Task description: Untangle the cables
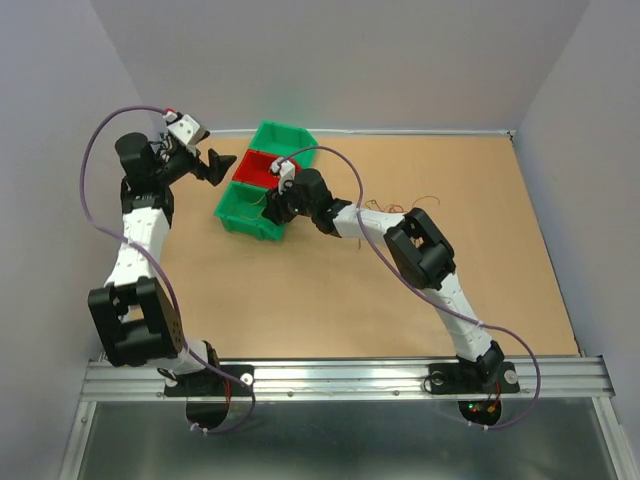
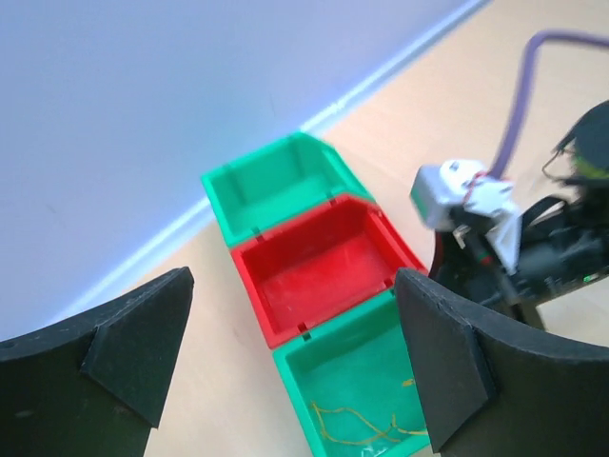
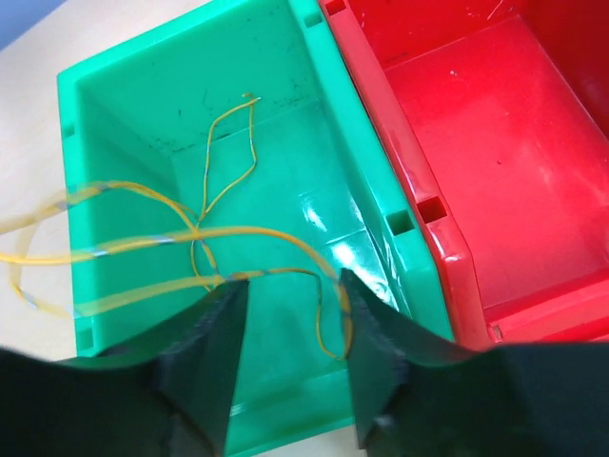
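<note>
Wires [image 3: 247, 229], thin yellow, lie in one green plastic bin [image 3: 124, 124] of two flanking one red plastic bin [image 3: 495, 143]; right gripper [image 3: 290, 286] part-open above, left gripper [image 2: 293, 295] wide, empty.

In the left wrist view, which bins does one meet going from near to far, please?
near green bin, holding yellow cables → red bin → far green bin

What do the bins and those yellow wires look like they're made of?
Green bin and red bin: likely moulded plastic, glossy, showing highlights and scuffs. Yellow wires: thin, probably plastic-insulated, bending in loose curls.
</note>
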Available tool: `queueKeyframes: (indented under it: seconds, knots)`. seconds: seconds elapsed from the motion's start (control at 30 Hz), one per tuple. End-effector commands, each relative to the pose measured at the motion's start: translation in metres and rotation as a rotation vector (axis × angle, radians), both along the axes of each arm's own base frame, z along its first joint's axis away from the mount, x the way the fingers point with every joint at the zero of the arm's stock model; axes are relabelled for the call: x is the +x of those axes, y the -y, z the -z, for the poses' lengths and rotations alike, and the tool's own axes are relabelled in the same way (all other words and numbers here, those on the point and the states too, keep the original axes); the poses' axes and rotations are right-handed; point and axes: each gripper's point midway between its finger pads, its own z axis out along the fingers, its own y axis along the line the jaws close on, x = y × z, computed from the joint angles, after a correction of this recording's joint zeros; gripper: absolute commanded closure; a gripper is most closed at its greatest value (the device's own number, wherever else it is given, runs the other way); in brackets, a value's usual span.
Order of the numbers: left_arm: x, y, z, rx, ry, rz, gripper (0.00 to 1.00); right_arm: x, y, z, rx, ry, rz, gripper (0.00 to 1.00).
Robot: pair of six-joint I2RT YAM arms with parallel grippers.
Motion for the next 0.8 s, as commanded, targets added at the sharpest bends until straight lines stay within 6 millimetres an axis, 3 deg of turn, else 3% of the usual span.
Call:
queueKeyframes:
  seconds: [0.0, 0.03, 0.1, 0.23, 0.5, 0.6, 0.77]
  knots:
    - [-0.026, 0.007, -0.064, -0.003, 0.208, 0.006, 0.01, -0.001, -0.003, -0.066, 0.080, 0.108, 0.005, 0.49]
    - [-0.037, 0.012, -0.073, 0.000, 0.234, 0.034, 0.01, -0.006, 0.001, -0.078, 0.102, 0.128, 0.004, 0.49]
    - [-0.049, 0.017, -0.072, -0.001, 0.270, 0.072, 0.01, -0.011, 0.006, -0.091, 0.126, 0.146, 0.004, 0.48]
    - [-0.065, 0.011, -0.091, -0.040, 0.375, 0.000, 0.01, -0.022, 0.015, -0.106, 0.148, 0.162, -0.003, 0.46]
    - [-0.062, -0.004, -0.065, -0.129, 0.246, 0.018, 0.01, -0.025, 0.013, -0.097, 0.134, 0.158, -0.028, 0.46]
    - [-0.055, -0.027, -0.071, -0.268, 0.228, -0.161, 0.01, -0.029, 0.007, -0.095, 0.142, 0.154, -0.072, 0.36]
    - [-0.059, -0.032, -0.072, -0.336, 0.202, -0.177, 0.01, -0.026, 0.000, -0.091, 0.149, 0.148, -0.079, 0.41]
